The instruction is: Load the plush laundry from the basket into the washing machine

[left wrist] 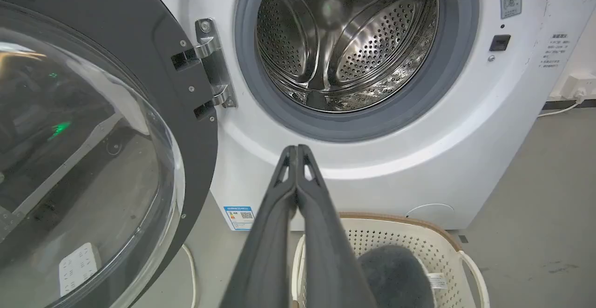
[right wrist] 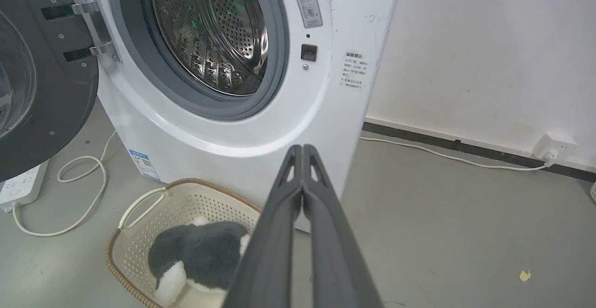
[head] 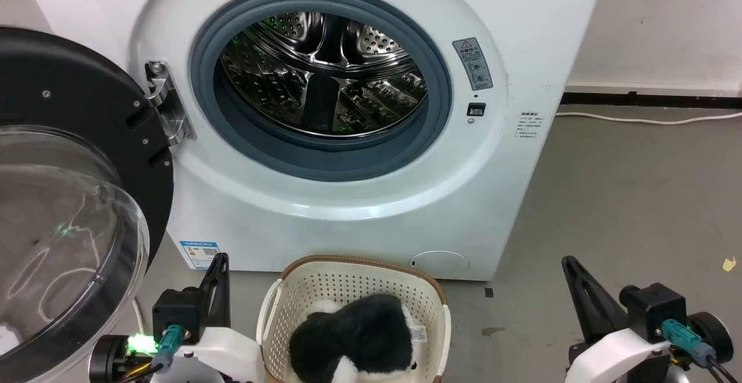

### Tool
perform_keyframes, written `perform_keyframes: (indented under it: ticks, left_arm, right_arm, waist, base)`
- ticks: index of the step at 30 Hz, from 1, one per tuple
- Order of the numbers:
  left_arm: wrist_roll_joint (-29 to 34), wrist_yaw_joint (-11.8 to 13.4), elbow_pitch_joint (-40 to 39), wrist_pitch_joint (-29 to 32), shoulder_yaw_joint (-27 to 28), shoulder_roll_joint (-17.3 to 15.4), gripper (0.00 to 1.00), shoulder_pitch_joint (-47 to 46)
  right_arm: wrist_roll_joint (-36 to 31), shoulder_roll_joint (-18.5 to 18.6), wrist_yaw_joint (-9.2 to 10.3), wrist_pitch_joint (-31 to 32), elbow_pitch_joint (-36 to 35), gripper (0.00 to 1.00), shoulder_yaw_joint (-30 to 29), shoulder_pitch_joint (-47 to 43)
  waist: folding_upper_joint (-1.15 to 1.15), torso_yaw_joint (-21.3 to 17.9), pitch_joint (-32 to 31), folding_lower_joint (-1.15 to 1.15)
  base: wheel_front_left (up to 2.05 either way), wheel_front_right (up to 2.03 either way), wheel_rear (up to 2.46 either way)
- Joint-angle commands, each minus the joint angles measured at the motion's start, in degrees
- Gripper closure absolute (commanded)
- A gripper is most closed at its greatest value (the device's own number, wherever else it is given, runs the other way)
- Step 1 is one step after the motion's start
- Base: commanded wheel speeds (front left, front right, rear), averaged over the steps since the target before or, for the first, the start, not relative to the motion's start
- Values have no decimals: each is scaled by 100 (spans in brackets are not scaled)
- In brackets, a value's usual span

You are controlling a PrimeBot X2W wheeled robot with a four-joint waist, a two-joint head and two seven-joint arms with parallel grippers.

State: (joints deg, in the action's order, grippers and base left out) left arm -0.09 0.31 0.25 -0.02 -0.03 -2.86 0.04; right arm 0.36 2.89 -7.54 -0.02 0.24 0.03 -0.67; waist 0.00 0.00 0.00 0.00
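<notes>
The plush laundry is lying in the basket, low between the left gripper and right gripper; both are resting pinched together, gripping nothing; ahead and above them the washing machine is gaping open, its drum empty; all loading is remaining

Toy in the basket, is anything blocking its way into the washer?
Nothing visible does. The door stands open, the drum looks empty, and the toy lies uncovered in the basket.
</notes>
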Motion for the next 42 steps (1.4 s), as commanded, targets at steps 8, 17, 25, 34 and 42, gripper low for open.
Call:
perform_keyframes:
  ticks: [8, 17, 25, 34, 42]
  left_arm:
    - [9, -31, -25, 2, 3, -1, 100, -4]
    - [9, -31, -25, 2, 3, -1, 100, -4]
    - [9, -31, -25, 2, 3, -1, 100, -4]
    - [-8, 13, -2, -16, -15, 0, 0, -2]
    - [-47, 116, -44, -148, -165, 0, 0, 0]
  right_arm:
    - [-36, -2, 5, 2, -24, 100, -3, 67]
    - [-36, -2, 5, 2, -24, 100, -3, 67]
    - [-36, -2, 5, 2, -24, 100, -3, 67]
    - [19, 0, 0, -16, 1, 0, -4, -2]
    - [91, 0, 1, -148, -27, 0, -99, -10]
  waist:
    - [0, 0, 0, 0]
    - [0, 0, 0, 0]
    - [0, 0, 0, 0]
    - [0, -1, -2, 0]
    - [0, -46, 12, 0]
  base:
    - [0, 0, 0]
    - [0, 0, 0]
    - [0, 0, 0]
    - [0, 0, 0]
    - [0, 0, 0]
